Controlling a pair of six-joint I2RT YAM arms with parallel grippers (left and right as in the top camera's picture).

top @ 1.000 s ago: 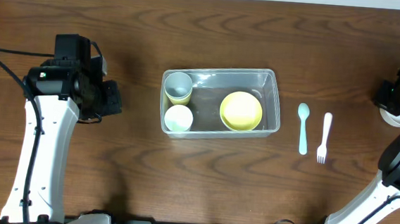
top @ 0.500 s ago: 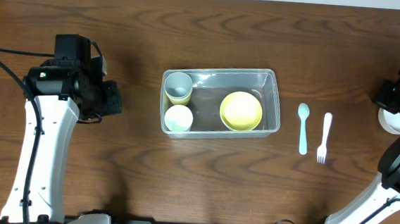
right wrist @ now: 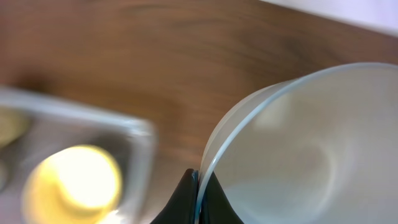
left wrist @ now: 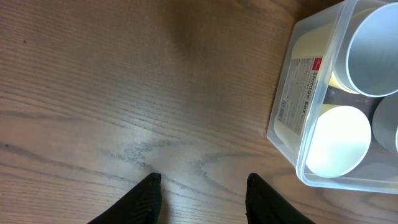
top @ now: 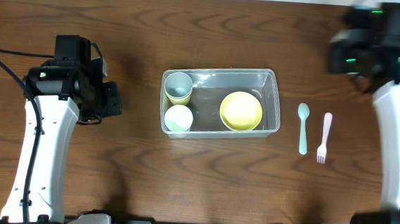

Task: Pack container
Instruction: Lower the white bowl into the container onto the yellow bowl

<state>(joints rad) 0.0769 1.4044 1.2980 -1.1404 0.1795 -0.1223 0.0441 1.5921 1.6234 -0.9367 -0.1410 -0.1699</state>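
Observation:
The clear plastic container point(top: 220, 71) stands mid-table and holds a yellow bowl point(top: 241, 110), a grey-blue cup point(top: 179, 86) and a white cup point(top: 179, 118). My left gripper point(left wrist: 202, 180) is open and empty over bare wood just left of the container point(left wrist: 292, 112). My right gripper point(right wrist: 200, 177) is shut on the rim of a white bowl point(right wrist: 298, 149), held in the air up and right of the container point(right wrist: 134, 124), which looks blurred. In the overhead view the right gripper point(top: 349, 55) hides the bowl.
A pale blue spoon point(top: 303, 126) and a white fork point(top: 324, 137) lie side by side on the wooden table right of the container. The table's far edge runs close behind the right arm.
The right arm has swung from the far right edge up and left to the back right, taking the white bowl off the table. The left arm has not moved.

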